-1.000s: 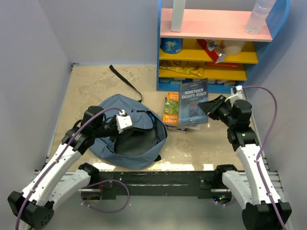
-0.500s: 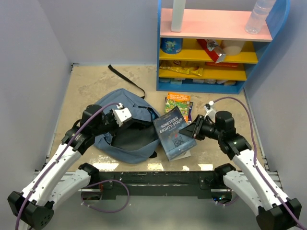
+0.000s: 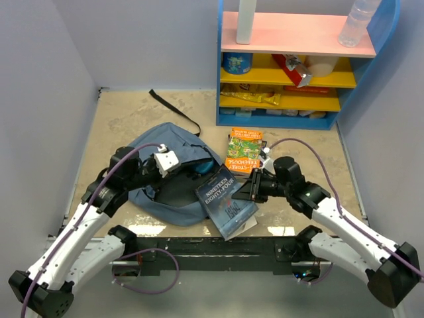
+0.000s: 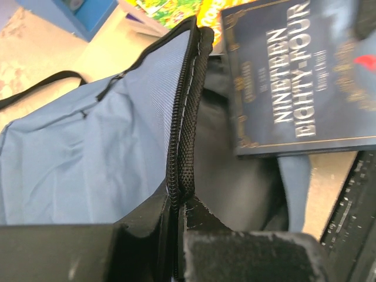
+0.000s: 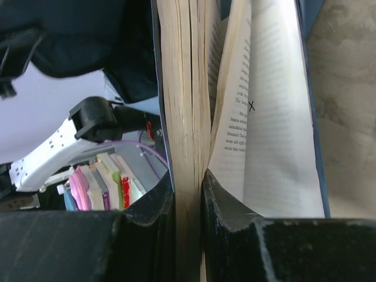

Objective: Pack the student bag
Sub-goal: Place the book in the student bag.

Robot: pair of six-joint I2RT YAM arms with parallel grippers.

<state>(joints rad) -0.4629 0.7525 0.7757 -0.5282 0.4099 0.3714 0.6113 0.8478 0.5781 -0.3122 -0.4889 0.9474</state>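
Observation:
The slate-blue student bag (image 3: 149,149) lies open on the table's left half; its dark inside faces right. My left gripper (image 3: 173,167) is shut on the bag's zipper rim (image 4: 183,129) and holds the mouth up. My right gripper (image 3: 246,191) is shut on the dark blue book "Nineteen Eighty-Four" (image 3: 224,200), tilted at the bag's mouth, its left edge over the opening. In the right wrist view the jaws pinch part of the page block (image 5: 183,117), and some pages (image 5: 264,117) hang loose to the right. The book also shows in the left wrist view (image 4: 299,76).
A green and orange book (image 3: 242,151) lies flat on the table right of the bag. A blue, yellow and pink shelf (image 3: 298,66) with snacks and bottles stands at the back right. The bag's black strap (image 3: 173,111) trails toward the back wall.
My right gripper has carried the book from near the shelf down and left to the bag's mouth. My left gripper has kept its grip on the rim, shifting slightly.

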